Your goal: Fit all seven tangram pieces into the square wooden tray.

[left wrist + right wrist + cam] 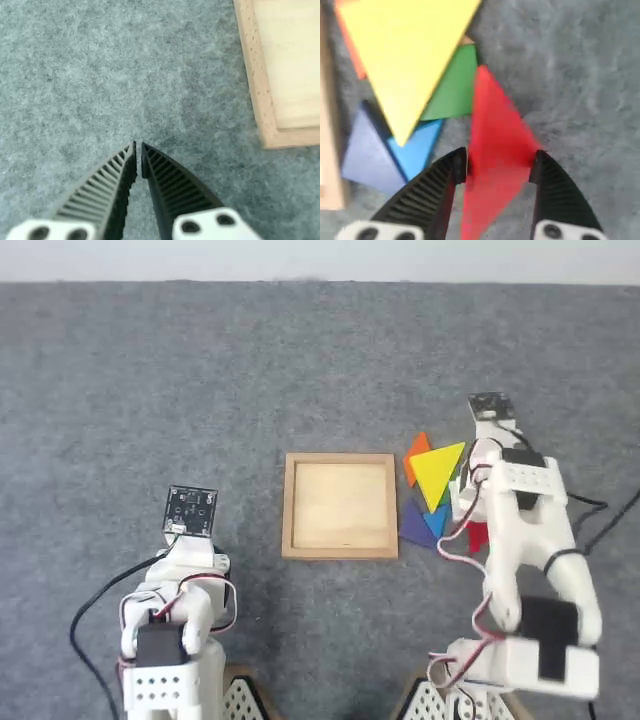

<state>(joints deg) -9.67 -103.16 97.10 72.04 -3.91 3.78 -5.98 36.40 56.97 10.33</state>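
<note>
**Red piece in the right claw, tray empty**

On the left, the left claw [138,150] hung over bare mat [200,360], well apart from the pieces. Its jaws were drawn almost together, with only a sliver of gap at the tips and nothing between them.

In the middle lay the tray [340,457], flat on the mat, with none of the pieces in it.

Just to the right of the tray sat the cluster of pieces. The yellow piece [438,472] lay on top, overlapping the orange piece [413,455] and the green piece [452,85]. The blue piece [417,145] and the indigo piece [365,155] lay at its lower point, the indigo nearest the tray's rim.

Farthest right, the right claw [497,162] had its jaws set narrow on either side of the red piece [495,135], touching both slanted edges as far as we could tell. We could not tell whether the piece was off the mat.

We judged the pieces to be thin, stiff, light slabs with smooth painted faces, not fragile but likely slick. A triangle's edges taper, so jaws pressing on two slanted sides could squeeze it out toward its point. The surer hold would be across the broad middle, one jaw flat on the long edge and the other near the opposite corner. The overlapped pieces would be better taken from the top of the stack first.
</note>
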